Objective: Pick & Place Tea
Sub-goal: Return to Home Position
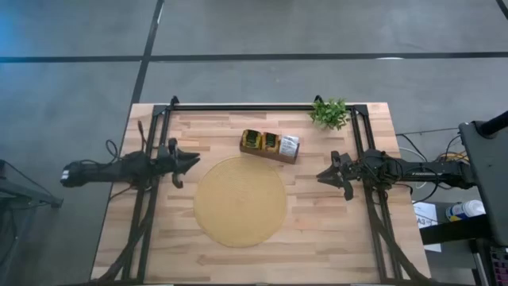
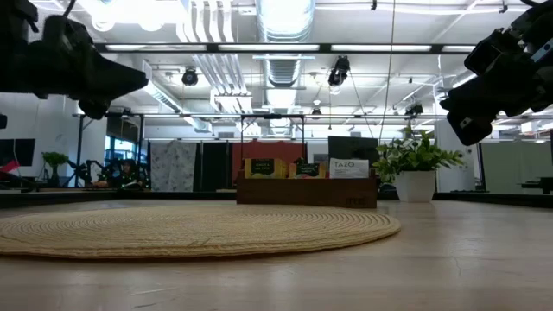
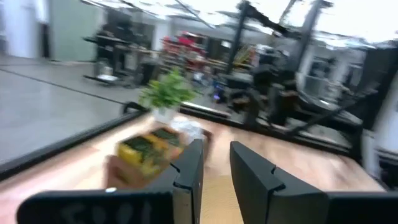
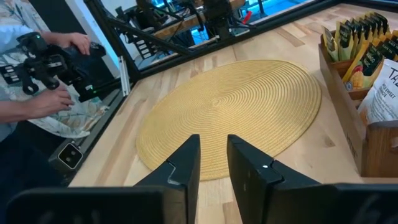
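With the round mat as the clock face in the overhead view, no sachet shows on it or on the bare table. The sorting looks finished, with only the retreat to rest left. The left gripper hangs above the table just off the mat's 10 o'clock edge, and the right gripper hangs between 2 and 3 o'clock. In each wrist view the fingers are drawn close, with a narrow gap and nothing held between them. A good return, I judge, lifts each arm first, then folds it outward to its own side. Farther off, at 1 o'clock, the tea stands upright in the tray. The plant sits beyond it, between 1 and 2, and the right arm, the nearer one, should sweep toward neither. A person's hand shows beyond the table's edge in the right wrist view, so slow travel seems wise.
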